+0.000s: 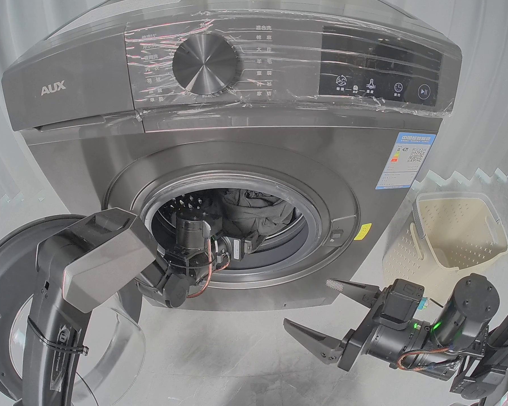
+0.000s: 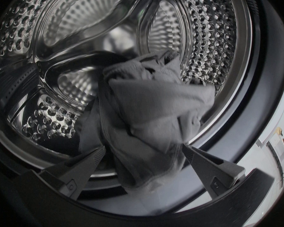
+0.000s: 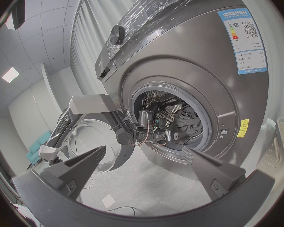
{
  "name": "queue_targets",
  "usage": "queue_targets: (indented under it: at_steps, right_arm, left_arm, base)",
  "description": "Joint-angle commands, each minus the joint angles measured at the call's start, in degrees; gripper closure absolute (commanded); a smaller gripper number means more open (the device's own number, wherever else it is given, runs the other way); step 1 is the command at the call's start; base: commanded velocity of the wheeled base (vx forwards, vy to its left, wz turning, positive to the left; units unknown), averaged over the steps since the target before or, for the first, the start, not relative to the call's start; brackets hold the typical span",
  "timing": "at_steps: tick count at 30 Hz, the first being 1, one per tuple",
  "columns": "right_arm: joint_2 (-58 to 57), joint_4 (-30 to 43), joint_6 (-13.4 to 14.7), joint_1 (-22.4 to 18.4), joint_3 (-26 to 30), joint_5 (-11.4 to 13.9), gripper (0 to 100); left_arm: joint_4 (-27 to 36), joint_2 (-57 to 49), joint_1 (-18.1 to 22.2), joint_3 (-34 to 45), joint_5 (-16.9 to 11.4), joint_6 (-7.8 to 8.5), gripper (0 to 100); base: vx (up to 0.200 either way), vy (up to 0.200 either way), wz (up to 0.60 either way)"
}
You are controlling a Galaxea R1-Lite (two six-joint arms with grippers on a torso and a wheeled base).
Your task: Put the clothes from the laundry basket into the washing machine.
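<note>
The grey front-loading washing machine (image 1: 220, 153) stands with its round door (image 1: 5, 288) swung out to the left. A dark grey garment (image 2: 148, 111) lies bunched inside the steel drum (image 2: 69, 32), part of it hanging over the drum's front lip. My left gripper (image 2: 143, 147) is inside the opening, open, one finger on each side of the garment's lower fold. From the head view the garment (image 1: 254, 212) fills the right half of the opening. My right gripper (image 1: 307, 303) hangs open and empty above the floor, in front of the machine's lower right corner.
A beige perforated laundry basket (image 1: 401, 255) stands on the floor right of the machine, with no clothes visible inside it. The open door (image 3: 88, 142) sits beside my left arm. Pale floor lies in front of the machine, curtains behind it.
</note>
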Motion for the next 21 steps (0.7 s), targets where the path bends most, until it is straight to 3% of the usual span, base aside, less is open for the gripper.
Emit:
queue_targets:
  at_steps: [1,14,15,21]
  right_arm:
    - [-0.04,-0.03,0.04,0.88,-0.1,-0.06,0]
    - [0.05,-0.03,0.04,0.97,-0.27,-0.06,0]
    - [0.05,-0.03,0.04,1.06,-0.27,-0.06,0]
    - [0.14,-0.03,0.12,1.32,-0.27,-0.06,0]
  left_arm:
    - [0.0,-0.08,-0.5,2.1,-0.31,0.36,0]
    - [-0.18,7.4,-1.38,-6.16,-0.05,0.01,0]
    - [-0.18,7.75,-1.29,-7.3,0.04,-0.08,100]
    - [-0.35,8.36,-1.03,-12.75,1.36,-0.7,100]
  base:
    - [0.0,0.0,0.0]
    - [0.0,0.0,0.0]
    - [0.0,0.0,0.0]
    - [0.0,0.0,0.0]
